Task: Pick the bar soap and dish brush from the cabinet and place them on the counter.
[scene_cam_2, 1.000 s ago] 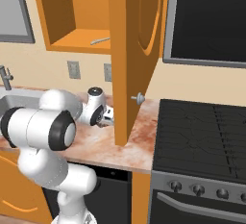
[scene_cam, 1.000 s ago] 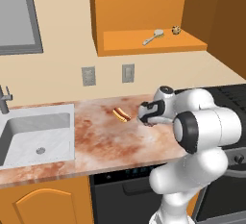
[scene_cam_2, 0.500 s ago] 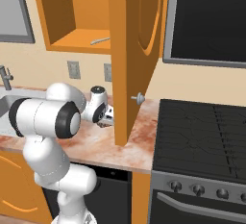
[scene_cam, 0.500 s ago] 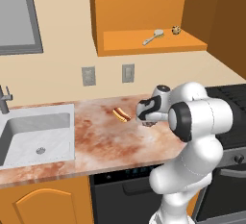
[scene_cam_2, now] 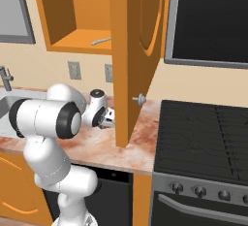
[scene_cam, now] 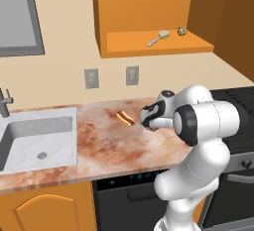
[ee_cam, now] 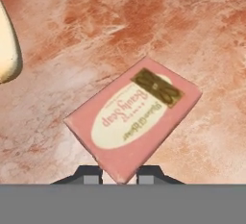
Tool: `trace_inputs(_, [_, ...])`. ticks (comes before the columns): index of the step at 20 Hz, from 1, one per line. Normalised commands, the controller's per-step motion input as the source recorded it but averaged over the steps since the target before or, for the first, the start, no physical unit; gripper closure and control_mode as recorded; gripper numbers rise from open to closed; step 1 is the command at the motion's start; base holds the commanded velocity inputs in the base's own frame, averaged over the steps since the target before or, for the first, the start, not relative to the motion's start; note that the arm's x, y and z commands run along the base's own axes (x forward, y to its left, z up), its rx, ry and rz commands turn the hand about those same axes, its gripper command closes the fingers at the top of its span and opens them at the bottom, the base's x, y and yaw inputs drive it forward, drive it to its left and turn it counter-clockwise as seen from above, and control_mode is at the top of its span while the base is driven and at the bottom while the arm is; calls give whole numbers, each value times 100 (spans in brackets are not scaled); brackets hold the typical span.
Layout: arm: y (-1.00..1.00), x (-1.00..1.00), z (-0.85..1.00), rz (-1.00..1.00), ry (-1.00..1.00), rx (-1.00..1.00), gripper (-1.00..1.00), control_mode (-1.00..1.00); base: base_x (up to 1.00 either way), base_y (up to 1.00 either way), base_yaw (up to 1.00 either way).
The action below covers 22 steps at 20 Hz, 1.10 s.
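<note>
The bar soap (ee_cam: 134, 117), a pink block with a cream oval label, hangs tilted just over the counter (ee_cam: 192, 35); I cannot tell if it touches. My gripper (ee_cam: 119, 175) is shut on its near corner, a dark fingertip (ee_cam: 89, 174) on each side. In the left base view the gripper (scene_cam: 148, 118) is low over the marble counter (scene_cam: 109, 143), right of the hot dog (scene_cam: 125, 119). The pale dish brush (scene_cam: 158, 38) lies on the shelf of the open cabinet (scene_cam: 129, 46). From the right, the brush (scene_cam_2: 100, 41) shows behind the door, with the gripper (scene_cam_2: 109, 118) below.
The open cabinet door (scene_cam_2: 133, 50) hangs just right of the gripper. A small speckled round item (scene_cam: 182, 30) sits on the shelf beside the brush. The white sink (scene_cam: 37, 141) is inset at the left and the black stovetop (scene_cam_2: 208, 133) lies to the right. The hot dog's bun (ee_cam: 7, 50) shows at the hand view's left edge.
The gripper has eased slightly left and down toward the counter, still shut on the soap. The arm's elbow has swung in closer to the hand.
</note>
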Motion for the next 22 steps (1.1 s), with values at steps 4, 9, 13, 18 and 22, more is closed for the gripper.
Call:
trace_inputs(4, [4,0,-7,0,-2,0,100,-100,0,0,0])
trace_inputs(9, [3,0,0,0,0,0,-100,-100,0,0,0])
trace_inputs(13, [0,0,1,0,0,-1,-100,-100,0,0,0])
trace_inputs(18, [0,0,13,0,-2,0,-100,-100,0,0,0])
trace_inputs(22, [0,0,28,1,-1,0,-100,-100,0,0,0])
